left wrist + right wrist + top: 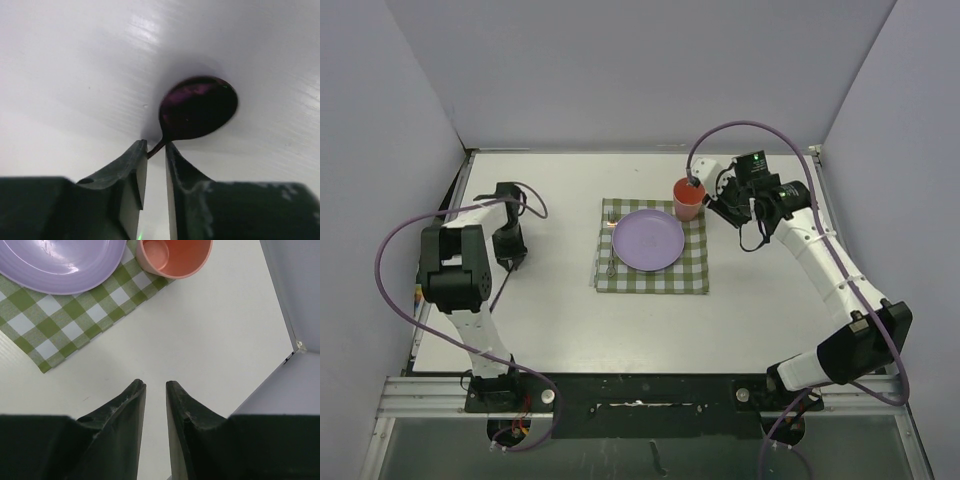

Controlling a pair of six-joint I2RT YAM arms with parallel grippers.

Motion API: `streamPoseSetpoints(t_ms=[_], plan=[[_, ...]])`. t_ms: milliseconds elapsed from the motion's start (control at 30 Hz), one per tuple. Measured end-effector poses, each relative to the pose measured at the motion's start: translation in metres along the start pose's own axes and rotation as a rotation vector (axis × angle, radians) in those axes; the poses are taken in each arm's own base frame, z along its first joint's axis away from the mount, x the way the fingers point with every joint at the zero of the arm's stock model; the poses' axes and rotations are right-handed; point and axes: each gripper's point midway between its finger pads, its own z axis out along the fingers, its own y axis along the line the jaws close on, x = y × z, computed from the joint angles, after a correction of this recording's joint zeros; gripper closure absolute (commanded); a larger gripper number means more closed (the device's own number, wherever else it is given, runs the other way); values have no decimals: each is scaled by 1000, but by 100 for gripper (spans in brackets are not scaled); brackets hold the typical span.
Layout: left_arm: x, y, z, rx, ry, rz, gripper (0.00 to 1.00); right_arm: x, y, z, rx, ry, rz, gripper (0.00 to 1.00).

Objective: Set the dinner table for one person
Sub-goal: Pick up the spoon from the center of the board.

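Top and wrist views of a place setting on the white bench (770,310). A green-and-white checked cloth (692,272) is laid at the middle of the bench, and a lilac plate (648,240) is centred on it. An orange-red cup (688,197) is stood upright at the cloth's far right corner, just beside the plate. A slender utensil (611,265), too small to be identified, is seen on the cloth left of the plate.

The left end effector (156,146) is lowered to the bench's left side, well apart from the cloth. Its jaws are drawn to a narrow gap around the thin handle of a dark purple spoon (197,107), whose bowl is shown lying on the white surface just beyond the fingertips. The handle is not yet pinched.

The right end effector (155,385) is held over bare bench just right of the cup. Its jaws are set slightly apart and nothing is gripped between them.
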Motion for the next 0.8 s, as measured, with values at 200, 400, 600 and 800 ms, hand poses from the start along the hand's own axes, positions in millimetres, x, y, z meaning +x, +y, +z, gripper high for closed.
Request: streamPoseSetpoints(t_ms=[200,400,600,800], plan=[[8,-1,1,-11,-1,38,100,6,0,1,3,14,4,75],[8,-1,0,-10,-6,34,100,12,3,1,1,29,6,75],[13,-14,-7,52,4,19,100,13,2,-6,19,25,6,75],[21,-51,-49,192,-54,48,100,15,2,-9,21,33,12,75]])
